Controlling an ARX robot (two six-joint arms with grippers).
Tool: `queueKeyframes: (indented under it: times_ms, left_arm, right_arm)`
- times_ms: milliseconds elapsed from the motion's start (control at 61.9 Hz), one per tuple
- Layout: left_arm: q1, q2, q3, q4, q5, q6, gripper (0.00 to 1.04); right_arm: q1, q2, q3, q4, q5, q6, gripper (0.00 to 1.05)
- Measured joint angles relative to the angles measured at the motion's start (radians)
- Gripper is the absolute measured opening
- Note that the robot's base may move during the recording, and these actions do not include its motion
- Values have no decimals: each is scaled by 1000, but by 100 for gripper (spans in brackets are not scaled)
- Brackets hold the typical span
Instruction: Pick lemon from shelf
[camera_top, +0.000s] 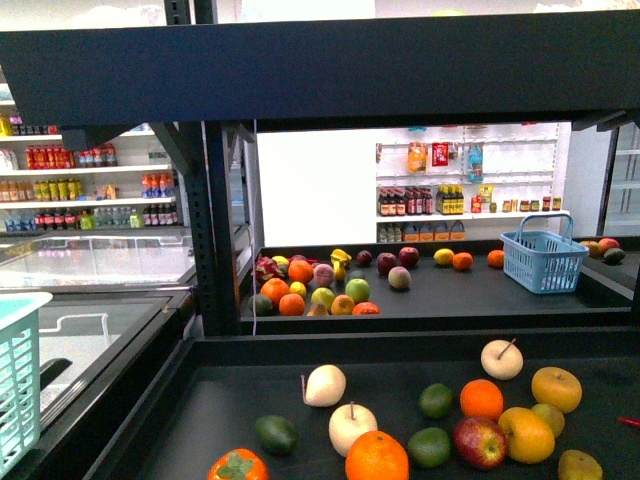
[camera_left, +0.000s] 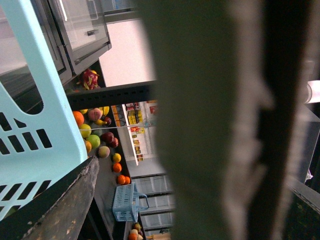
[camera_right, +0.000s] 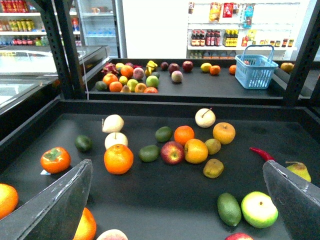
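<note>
Matte black shelf (camera_top: 250, 400) deck | smooth oval lemon (camera_top: 443, 257) | right gripper (camera_right: 175, 200) agape

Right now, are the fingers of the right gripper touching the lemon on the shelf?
Apart. In the right wrist view, bare black deck of the shelf lies plainly between the open fingers and the lemon.

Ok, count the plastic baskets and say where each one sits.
2. A blue basket stands at the right of the rear fruit tray. A pale teal basket is cut off at the front view's left edge. Others may be out of frame.
</note>
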Motion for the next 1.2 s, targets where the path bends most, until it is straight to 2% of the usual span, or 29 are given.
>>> queueKeyframes:
  times_ms: [194, 582, 727, 792, 938, 1018, 1099, 1196]
  left_arm:
    - [0, -31, -9, -81, -15, 16, 97]
    - [19, -203, -34, -378, -46, 141, 97]
    - [31, -300, -34, -550, -80, 268, 97]
    - [40, -347, -34, -663, -105, 335, 97]
    - [56, -450, -25, -1025, -216, 541, 97]
    - [55, -515, -32, -1140, -260, 649, 97]
    - [24, -642, -66, -1221, -322, 797, 97]
    - [-59, -811, -140, -1277, -391, 948, 97]
  right_arm:
    - [0, 0, 0, 0, 0, 0, 102]
    - [0, 0, 0, 0, 0, 0, 102]
    - [0, 0, 0, 0, 0, 0, 102]
    - [0, 0, 0, 0, 0, 0, 102]
    - [0, 0, 0, 0, 0, 0, 102]
    - [0, 0, 0, 0, 0, 0, 102]
    - [0, 0, 0, 0, 0, 0, 102]
    - [0, 0, 0, 0, 0, 0, 102]
